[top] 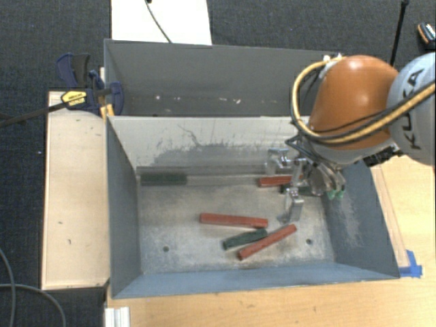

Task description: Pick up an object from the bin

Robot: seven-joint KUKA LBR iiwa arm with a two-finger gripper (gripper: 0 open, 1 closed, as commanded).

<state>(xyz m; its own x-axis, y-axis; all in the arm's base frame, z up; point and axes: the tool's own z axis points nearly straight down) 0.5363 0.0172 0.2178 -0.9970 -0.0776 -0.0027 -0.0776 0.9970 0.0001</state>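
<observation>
Bin point(122, 203): a grey metal box with sloping walls is seen from above; six small bars are scattered over its floor.
Arm point(415, 94): it is brought in from the right and bent down over the bin's right half.
Orange cover point(351, 94): a rounded shell is fixed at the wrist and ringed by a yellow cable point(295, 97).
Gripper point(293, 213): it is pointed down at the right part of the floor, between the short red bar point(274, 180) and the upper end of the slanted red bar point(267, 242).
Pincer state: whether it is apart or together cannot be told.
Long red bar point(234, 219): it is laid flat near the middle of the floor, left of the gripper.
Slanted red bar: it is laid at the front right, its upper end just beneath the gripper; it is the nearest thing to the gripper.
Dark green bar point(244, 239): it is laid against the slanted red bar's left side, below the long red bar.
Short red bar: it is set at the foot of the back wall, just left of the gripper.
Far green bar point(163, 178): it is set at the foot of the back wall on the left, well apart from the rest.
</observation>
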